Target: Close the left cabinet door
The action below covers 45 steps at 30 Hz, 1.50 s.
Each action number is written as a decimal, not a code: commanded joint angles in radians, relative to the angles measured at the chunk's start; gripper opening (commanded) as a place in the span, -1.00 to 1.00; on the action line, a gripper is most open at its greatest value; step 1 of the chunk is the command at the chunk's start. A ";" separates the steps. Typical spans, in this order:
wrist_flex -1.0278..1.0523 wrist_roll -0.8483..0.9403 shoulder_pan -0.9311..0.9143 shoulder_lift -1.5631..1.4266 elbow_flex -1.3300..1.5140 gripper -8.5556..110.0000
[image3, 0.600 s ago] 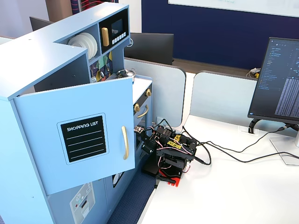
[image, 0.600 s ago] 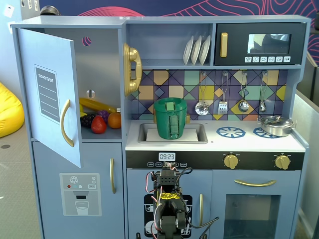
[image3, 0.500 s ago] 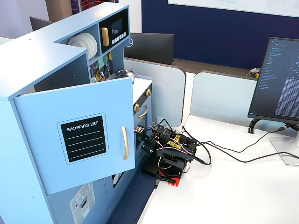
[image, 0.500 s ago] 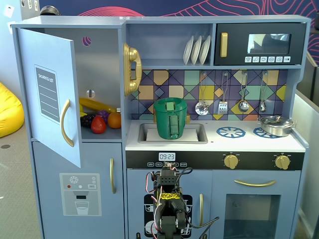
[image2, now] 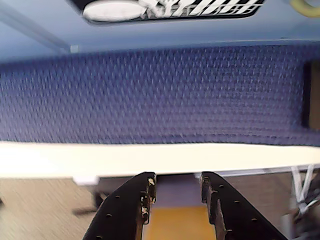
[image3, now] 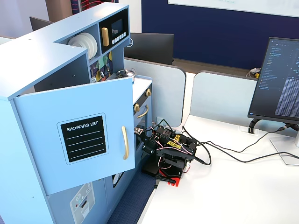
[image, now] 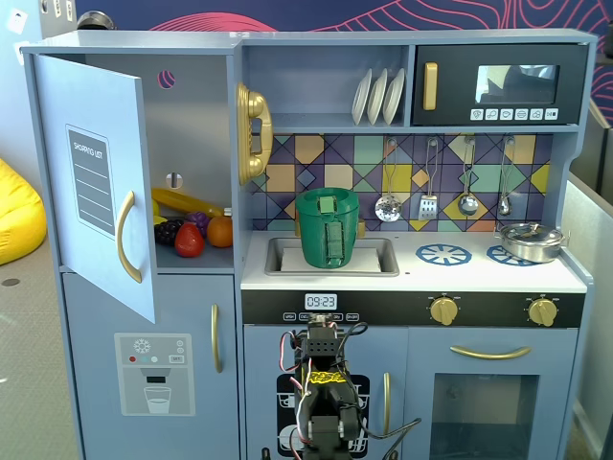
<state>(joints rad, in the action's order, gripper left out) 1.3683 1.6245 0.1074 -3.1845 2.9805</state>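
Note:
The left cabinet door [image: 96, 172] is light blue with a black "SHOPPING LIST" panel and a curved gold handle [image: 124, 237]. It stands swung wide open from the toy kitchen's upper left compartment. It also shows in the other fixed view [image3: 79, 140], with its handle [image3: 124, 142] facing the table. My arm [image3: 170, 151] sits folded on the white table, low in front of the kitchen [image: 326, 383] and well apart from the door. In the wrist view my gripper [image2: 177, 182] is open and empty, looking at blue carpet and the table edge.
Toy fruit [image: 192, 230] lies in the open compartment. A green basket [image: 328, 228] sits in the sink. The lower blue door with the dispenser graphic [image: 153, 374] is shut. A monitor [image3: 280, 79] and cables [image3: 233, 151] are on the white table [image3: 224, 196].

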 commanded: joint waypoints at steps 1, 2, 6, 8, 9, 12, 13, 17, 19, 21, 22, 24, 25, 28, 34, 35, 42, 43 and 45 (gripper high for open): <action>-0.011 -0.083 0.359 0.012 -0.064 -0.86; -0.066 -0.110 0.472 0.020 -0.097 -0.86; -0.270 -0.064 0.904 0.072 -0.219 -0.86; -0.414 0.028 1.075 0.098 -0.256 -0.86; -0.492 0.086 1.154 0.118 -0.262 -0.86; -0.739 0.155 1.384 0.212 -0.290 -0.86; -0.825 0.175 1.453 0.238 -0.293 -0.86; -1.135 0.213 1.617 0.405 -0.337 -0.86; -1.266 0.241 1.654 0.514 -0.391 -0.86; -1.371 0.290 1.664 0.632 -0.465 -0.86; -1.408 0.307 1.660 0.689 -0.505 -0.86; -1.473 0.339 1.635 0.802 -0.588 -0.86; -1.497 0.341 1.624 0.854 -0.634 -0.86; -1.545 0.350 1.591 1.011 -0.796 -0.86; -1.514 0.380 1.540 1.173 -1.006 -0.86; -1.506 0.380 1.531 1.181 -1.019 -0.86; -1.482 0.399 1.436 1.173 -1.017 -0.86; -1.479 0.400 1.425 1.167 -1.014 -0.86; -1.474 0.400 1.404 1.155 -1.000 -0.86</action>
<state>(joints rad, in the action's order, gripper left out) -0.1120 2.0141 1.5662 -1.9988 2.0371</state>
